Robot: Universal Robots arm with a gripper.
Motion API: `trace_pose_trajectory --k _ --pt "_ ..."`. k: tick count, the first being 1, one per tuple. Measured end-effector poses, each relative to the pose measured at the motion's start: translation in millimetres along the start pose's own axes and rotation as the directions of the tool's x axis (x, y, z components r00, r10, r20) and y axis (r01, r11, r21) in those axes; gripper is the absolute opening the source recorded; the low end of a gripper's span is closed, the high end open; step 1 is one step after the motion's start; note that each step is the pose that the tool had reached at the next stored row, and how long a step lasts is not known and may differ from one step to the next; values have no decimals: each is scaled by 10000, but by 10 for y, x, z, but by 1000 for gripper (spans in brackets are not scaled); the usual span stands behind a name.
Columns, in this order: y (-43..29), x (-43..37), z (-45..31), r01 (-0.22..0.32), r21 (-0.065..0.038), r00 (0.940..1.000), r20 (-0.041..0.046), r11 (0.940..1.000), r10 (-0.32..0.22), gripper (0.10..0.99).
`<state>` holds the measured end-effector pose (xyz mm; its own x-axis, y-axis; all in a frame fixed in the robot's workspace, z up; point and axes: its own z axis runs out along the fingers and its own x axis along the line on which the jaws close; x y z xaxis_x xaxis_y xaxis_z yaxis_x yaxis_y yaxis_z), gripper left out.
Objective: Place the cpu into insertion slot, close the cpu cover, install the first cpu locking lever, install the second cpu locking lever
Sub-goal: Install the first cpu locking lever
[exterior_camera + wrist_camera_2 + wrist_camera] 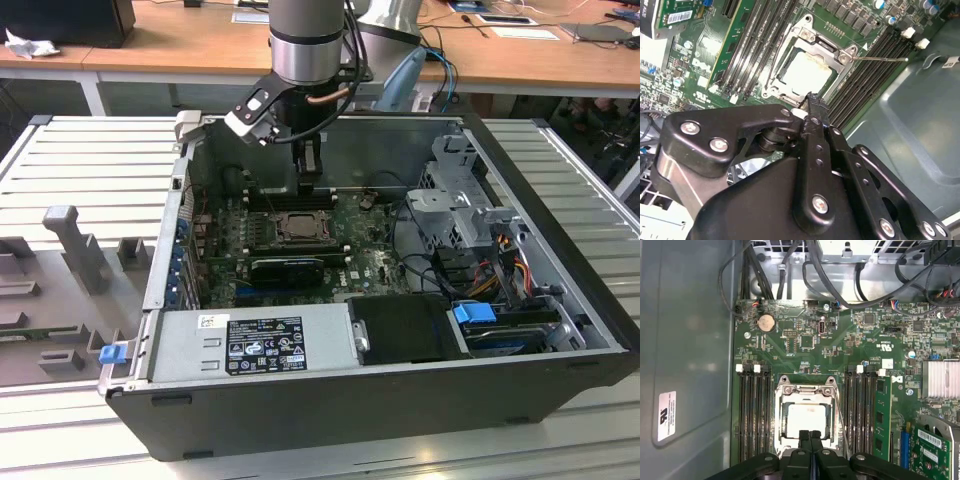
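cpu (807,421) sat flat in the insertion slot (298,227), pale face showing through the window of the cpu cover (805,391). Cover lay down over it. One thin lever rod (880,58) angled out over the memory slots (867,75), off the frame; couldn't tell if it was latched.

Tool (810,434) was pressed together and pinching nothing, tips just above the cover's edge. Contact not clear.

Green board (805,340) ran all round the socket, with a coin cell (765,322) further out.

In the exterior view, clock bearings from the socket:
- black card (290,268) close at 6
- power supply (250,345) beyond that at 6
- drive cage (460,200) with its cable bundle at 3
- arm (308,40) coming down from 12

Open PC case (400,400) lay on its side on a ribbed grey metal worktop (90,160). Grey fixture blocks (70,240) sat at 9 and a blue latch (112,352) at 7. Wooden worktops (180,40) with papers ran across the back of the room at 12.
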<state>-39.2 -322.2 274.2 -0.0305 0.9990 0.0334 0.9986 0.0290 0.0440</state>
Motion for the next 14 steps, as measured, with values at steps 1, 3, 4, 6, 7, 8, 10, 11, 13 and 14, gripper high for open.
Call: trace_pose_trajectory --k 1,3,4,6,7,8,10,11,13,14 --pt "0 0 0 175 5 9998 -8 9998 -175 106" --pt "0 0 0 658 21 9978 -30 9978 -658 106" --pt "0 0 0 870 27 9962 -40 9962 -870 106" --pt "0 0 0 1217 38 9925 -56 9926 -1217 106" --pt "0 0 0 1392 42 9903 -64 9903 -1391 106" --pt "0 0 0 1626 49 9867 -75 9867 -1625 106" --pt "0 0 0 1975 58 9803 -92 9803 -1974 106" --pt "0 0 1 2330 66 9724 -110 9725 -2329 106" --pt "0 0 1 2756 76 9612 -133 9612 -2755 106" --pt "0 0 1 2934 79 9559 -142 9560 -2933 106"
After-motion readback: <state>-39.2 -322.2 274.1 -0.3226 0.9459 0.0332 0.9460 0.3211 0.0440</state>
